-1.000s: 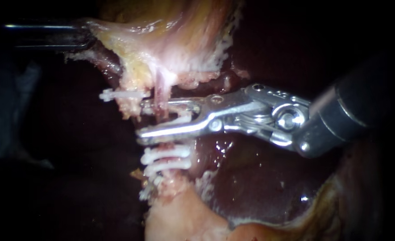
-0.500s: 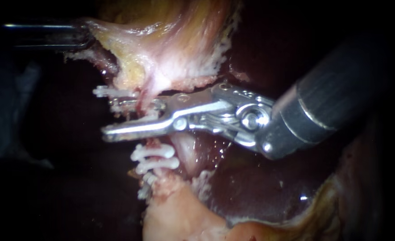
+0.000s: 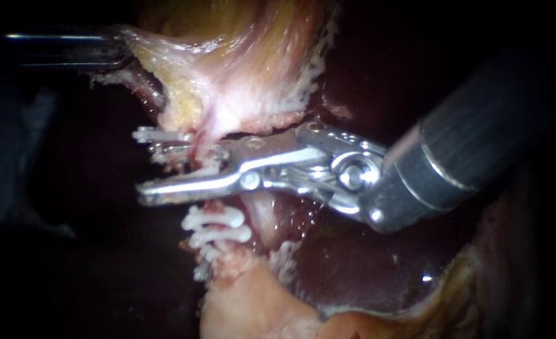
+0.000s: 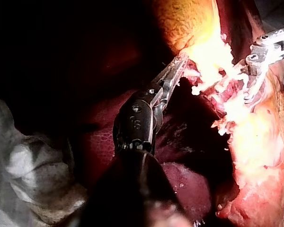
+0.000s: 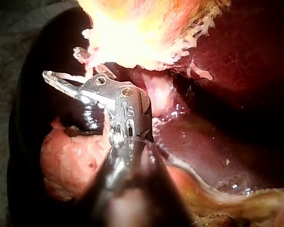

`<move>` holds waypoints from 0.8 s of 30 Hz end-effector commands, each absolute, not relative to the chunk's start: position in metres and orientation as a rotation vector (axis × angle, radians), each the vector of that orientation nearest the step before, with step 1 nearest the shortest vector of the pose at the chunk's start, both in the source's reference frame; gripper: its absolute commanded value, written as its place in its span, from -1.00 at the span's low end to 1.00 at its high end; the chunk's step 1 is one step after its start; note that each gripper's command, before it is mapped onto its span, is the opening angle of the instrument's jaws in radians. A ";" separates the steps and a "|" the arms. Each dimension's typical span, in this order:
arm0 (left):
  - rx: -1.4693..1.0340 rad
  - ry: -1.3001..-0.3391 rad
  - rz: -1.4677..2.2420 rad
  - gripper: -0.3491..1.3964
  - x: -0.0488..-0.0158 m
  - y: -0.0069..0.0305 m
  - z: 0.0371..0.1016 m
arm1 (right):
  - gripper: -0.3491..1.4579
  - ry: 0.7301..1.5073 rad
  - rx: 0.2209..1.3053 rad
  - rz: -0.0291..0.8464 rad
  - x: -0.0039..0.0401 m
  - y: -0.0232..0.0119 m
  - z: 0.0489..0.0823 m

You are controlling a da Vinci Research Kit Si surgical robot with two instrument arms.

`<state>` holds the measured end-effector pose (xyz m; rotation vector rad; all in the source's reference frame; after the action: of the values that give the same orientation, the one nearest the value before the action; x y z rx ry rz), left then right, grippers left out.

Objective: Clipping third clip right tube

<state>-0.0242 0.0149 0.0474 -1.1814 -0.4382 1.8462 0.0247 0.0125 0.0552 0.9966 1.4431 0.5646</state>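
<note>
My right instrument (image 3: pixel 149 171) enters from the right, its jaws open and straddling a thin pink tube (image 3: pixel 203 139) that runs down from the gallbladder (image 3: pixel 240 81). A white clip (image 3: pixel 164 149) lies along the upper jaw. Two white clips (image 3: pixel 218 226) sit on the tube just below the lower jaw, and another white clip (image 3: pixel 155 134) sticks out above the upper jaw. At the upper left my left instrument (image 3: pixel 119 53) is shut on the gallbladder's edge; the left wrist view shows its jaws (image 4: pixel 177 68) closed on pale tissue. In the right wrist view the right instrument (image 5: pixel 66 84) lies under the pale tissue.
Dark liver (image 3: pixel 365 263) fills the lower right. A pale fatty lump (image 3: pixel 246 301) lies below the clips. A wider pale pink strand (image 3: pixel 262 213) stands behind the lower jaw. My right instrument's thick shaft (image 3: pixel 466 138) covers the right side.
My right instrument has slid leftward, so its open jaws now reach well past the tube. The tube and the clips on it have shifted slightly left. The left instrument has stayed still.
</note>
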 end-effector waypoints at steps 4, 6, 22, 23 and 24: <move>-1.183 -0.439 1.846 -1.00 -0.0242 0.0149 0.0474 | -0.11 1.447 1.013 0.554 0.0244 0.0125 0.0540; -1.183 -0.439 1.846 -1.00 -0.0242 0.0149 0.0474 | -0.12 1.450 1.016 0.553 0.0242 0.0126 0.0538; -1.183 -0.439 1.846 -1.00 -0.0242 0.0150 0.0474 | -0.47 1.437 1.033 0.587 0.0226 0.0137 0.0545; -1.183 -0.439 1.846 -1.00 -0.0242 0.0150 0.0474 | -0.50 1.437 1.031 0.589 0.0225 0.0137 0.0546; -1.183 -0.439 1.846 -1.00 -0.0242 0.0150 0.0474 | -0.54 1.437 1.031 0.589 0.0225 0.0138 0.0547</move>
<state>-0.0242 0.0150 0.0474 -1.1835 -0.4391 1.8464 0.0224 0.0139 0.0547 1.0289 1.4361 0.5917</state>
